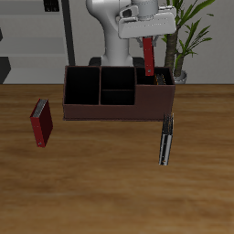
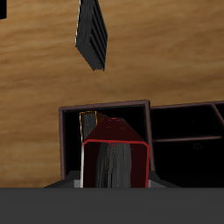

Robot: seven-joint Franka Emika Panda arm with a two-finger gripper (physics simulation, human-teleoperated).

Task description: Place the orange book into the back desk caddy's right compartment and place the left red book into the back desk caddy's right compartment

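Two books matter here, and both are at the back desk caddy (image 1: 110, 91). The red book (image 1: 149, 57) hangs upright, upper right of centre in the exterior view, pinched between the fingers of the gripper (image 1: 145, 38), its lower end just above or just inside the right compartment (image 1: 157, 84). The wrist view looks straight down the red cover (image 2: 115, 149) to the opening below, where a sliver of the orange book (image 2: 87, 122) shows against the compartment's wall. So the orange book appears to be in already and the red one is the step in hand.

The main risk, as I judge it, is the red book's lower edge catching the orange book or the compartment's rim on the way down. The free slot beside the orange book looks narrow, and a slight tilt or offset could wedge the red book, tip the orange one or shove the caddy along the bench (image 1: 110, 192). Letting go too high could also let it topple out.

The caddy's other wide end section and its two small middle cells look empty from the exterior view. Outside it, a darker red book (image 1: 39, 123) stands at the left of that view and a thin black book (image 1: 165, 139) lies right of centre, nearer the front edge.
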